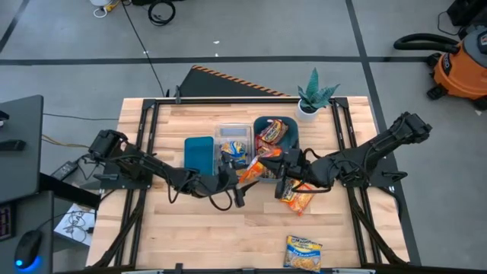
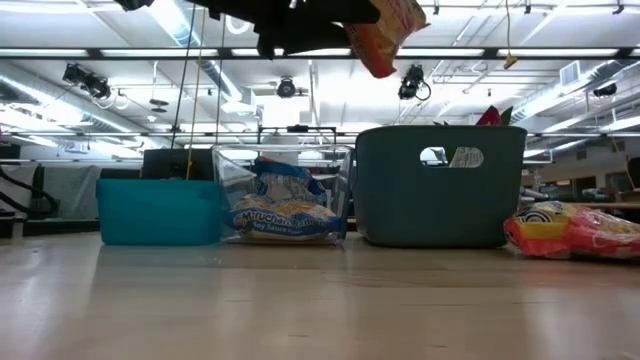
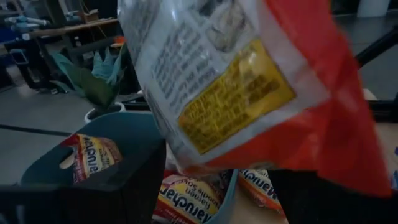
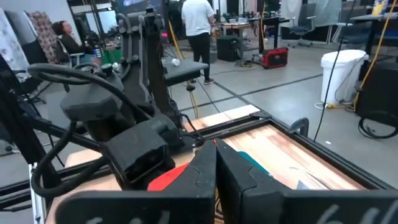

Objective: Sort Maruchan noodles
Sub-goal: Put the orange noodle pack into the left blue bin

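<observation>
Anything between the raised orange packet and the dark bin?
Nothing visible blocks it. The orange packet hangs at the right gripper, just off the dark bin's open top; the left gripper sits at its other end, not between.

I'm counting three bins (image 1: 199,152) mid-frame, about six visible noodle packets (image 1: 303,252), one potted plant (image 1: 313,97) upper right, two arms (image 1: 129,164) reaching inward.
</observation>
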Controlling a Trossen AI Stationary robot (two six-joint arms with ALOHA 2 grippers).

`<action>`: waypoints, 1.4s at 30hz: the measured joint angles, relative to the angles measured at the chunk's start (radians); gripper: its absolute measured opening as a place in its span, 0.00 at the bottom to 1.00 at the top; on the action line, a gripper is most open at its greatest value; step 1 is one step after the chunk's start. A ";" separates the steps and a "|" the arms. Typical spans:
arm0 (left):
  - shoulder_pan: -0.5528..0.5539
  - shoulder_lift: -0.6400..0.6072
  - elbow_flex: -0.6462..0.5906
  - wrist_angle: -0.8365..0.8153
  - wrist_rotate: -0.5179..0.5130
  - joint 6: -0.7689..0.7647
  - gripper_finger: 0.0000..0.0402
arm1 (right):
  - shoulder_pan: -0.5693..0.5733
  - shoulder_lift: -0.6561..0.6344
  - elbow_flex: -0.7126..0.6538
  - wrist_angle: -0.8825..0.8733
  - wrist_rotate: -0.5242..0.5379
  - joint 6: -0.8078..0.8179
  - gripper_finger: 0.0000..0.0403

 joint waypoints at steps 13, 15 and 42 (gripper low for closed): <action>0.011 0.000 0.000 0.117 -0.002 0.233 0.61 | 0.009 -0.001 0.000 0.132 -0.109 -0.010 0.02; 0.009 0.000 0.000 0.131 0.016 0.254 0.59 | 0.009 -0.001 0.000 0.134 -0.110 -0.019 0.02; -0.025 -0.225 0.000 -0.341 0.033 0.059 0.40 | 0.112 -0.140 0.000 0.084 -0.142 -0.238 0.49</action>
